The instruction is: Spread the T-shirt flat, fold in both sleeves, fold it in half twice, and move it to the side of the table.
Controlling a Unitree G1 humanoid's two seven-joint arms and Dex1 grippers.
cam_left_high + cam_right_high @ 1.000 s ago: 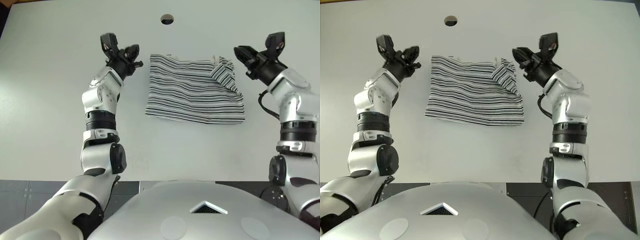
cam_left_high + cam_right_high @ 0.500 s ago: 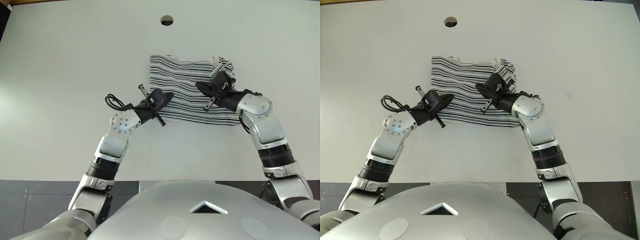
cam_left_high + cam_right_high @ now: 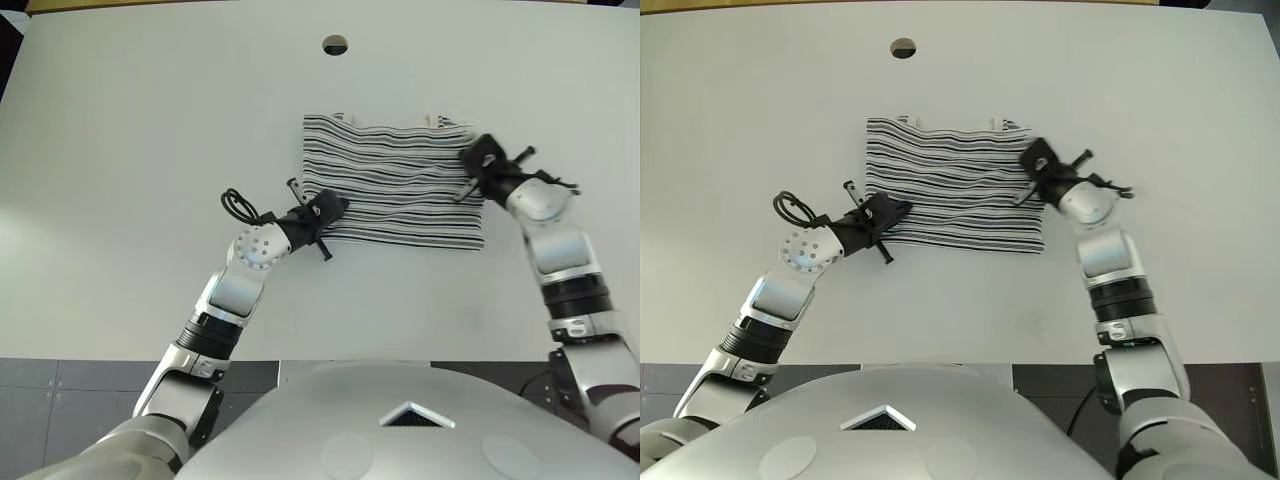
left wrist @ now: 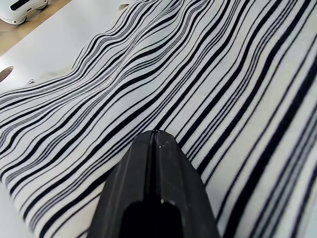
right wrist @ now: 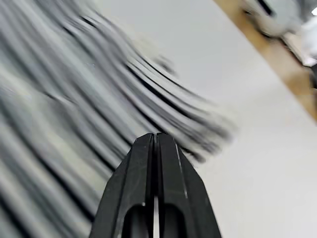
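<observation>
Up in the middle of the white table [image 3: 150, 120], the striped T-shirt [image 3: 395, 180] lay folded & flat. L gripper [image 3: 338, 204] sat at its lower left corner, fingers shut tight, tip on the cloth. R gripper [image 3: 476, 158] sat at its right edge, fingers shut too.
</observation>
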